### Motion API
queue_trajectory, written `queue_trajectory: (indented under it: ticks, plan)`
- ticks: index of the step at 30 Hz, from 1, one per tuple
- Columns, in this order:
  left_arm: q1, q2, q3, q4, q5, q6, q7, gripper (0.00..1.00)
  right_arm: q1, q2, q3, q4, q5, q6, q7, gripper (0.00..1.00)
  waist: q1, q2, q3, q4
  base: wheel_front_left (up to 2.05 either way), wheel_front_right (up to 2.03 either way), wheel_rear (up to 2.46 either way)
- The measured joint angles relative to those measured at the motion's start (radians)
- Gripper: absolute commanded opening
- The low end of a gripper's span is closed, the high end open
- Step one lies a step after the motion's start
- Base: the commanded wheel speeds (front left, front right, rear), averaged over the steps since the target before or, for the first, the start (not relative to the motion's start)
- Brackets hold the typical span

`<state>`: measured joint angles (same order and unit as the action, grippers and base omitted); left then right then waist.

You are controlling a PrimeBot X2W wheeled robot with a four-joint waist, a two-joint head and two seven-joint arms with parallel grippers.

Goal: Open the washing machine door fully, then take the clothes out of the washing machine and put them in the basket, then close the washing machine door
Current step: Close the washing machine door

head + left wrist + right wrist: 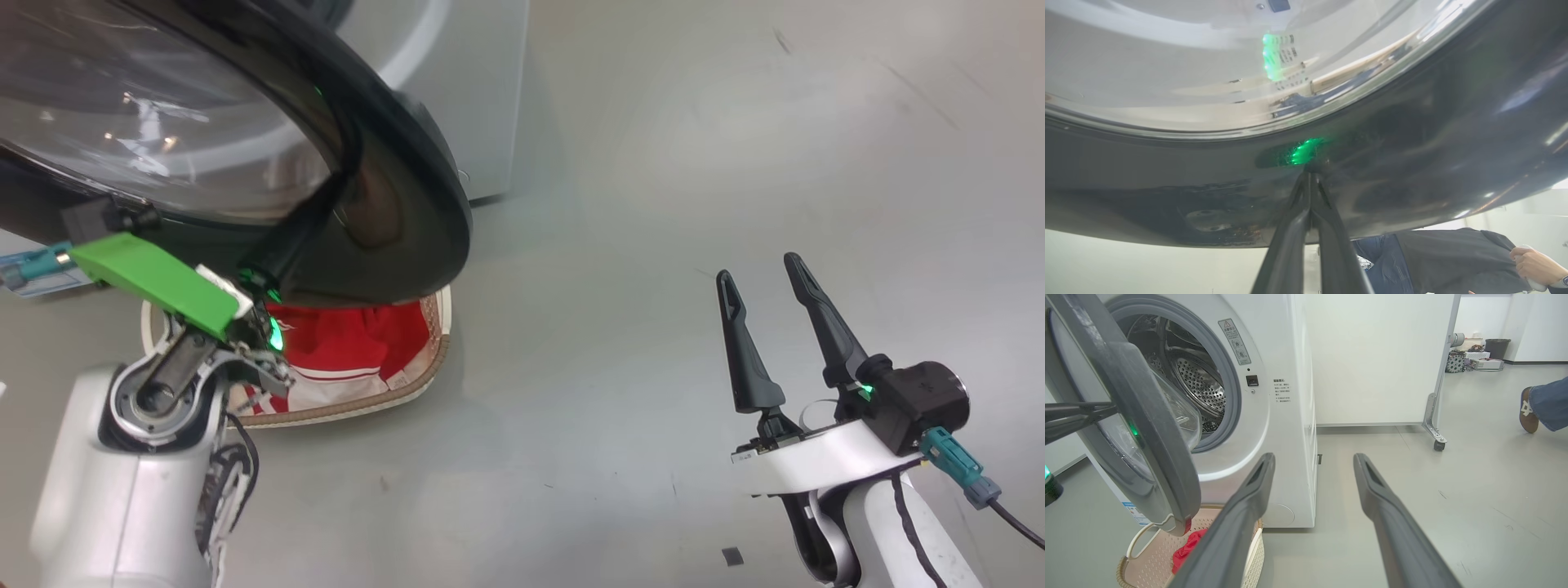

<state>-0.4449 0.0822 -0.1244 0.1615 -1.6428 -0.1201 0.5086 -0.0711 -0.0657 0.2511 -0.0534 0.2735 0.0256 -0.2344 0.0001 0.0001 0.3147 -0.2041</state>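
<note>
- Head view: we look down on the washing machine door (424, 188), a wide glossy black rim around a bulging clear glass bowl (122, 122). It is swung out from the white washing machine (482, 98) and fills the upper left.
- Under the door's lower edge, on the grey floor (653, 163), sits the basket (408, 385). It is cream with a brown woven-look rim, and the door hides part of it.
- Inside the basket lie the clothes (359, 335), crumpled bright red fabric with white stripes and white trim.
- The right tool (758, 269) hovers at the lower right, well apart from door and basket. Its two long dark fingers are spread apart with nothing between them.
- Left wrist view: the left tool (1310, 176) has its fingers pressed together and holds nothing. Its tips are set against the door's black rim, just below the silvery ring around the glass, and a green light glints on the rim there.
- Past the door's lower edge we see a person (1453, 253) in a dark top and blue jeans, one hand (1531, 263) at the lower right.
- Right wrist view: the door stands partly open above the basket. Behind it show the grey gasket (1233, 396) and the perforated steel drum (1196, 379).
- A foot (1529, 410) in a brown shoe shows at the far right.
</note>
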Motion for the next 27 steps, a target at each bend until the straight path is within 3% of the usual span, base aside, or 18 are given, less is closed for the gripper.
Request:
queue_trajectory:
  ticks: [13, 27]
  plan:
    - [-0.183, 0.015, 0.048, 0.099, 0.039, 0.000, -0.053, 0.00, -0.038, 0.007, 0.021, 0.013, 0.034, 0.008, -0.009, 1.00, 0.0000, 0.0000, 0.069, -0.092, 0.00, 0.00, 0.00]
    - [-0.373, 0.070, 0.063, 0.218, 0.088, 0.018, -0.071, 0.00, -0.081, 0.018, 0.014, 0.030, 0.052, 0.006, -0.012, 1.00, 0.0001, 0.0000, 0.169, -0.189, 0.00, 0.00, 0.00]
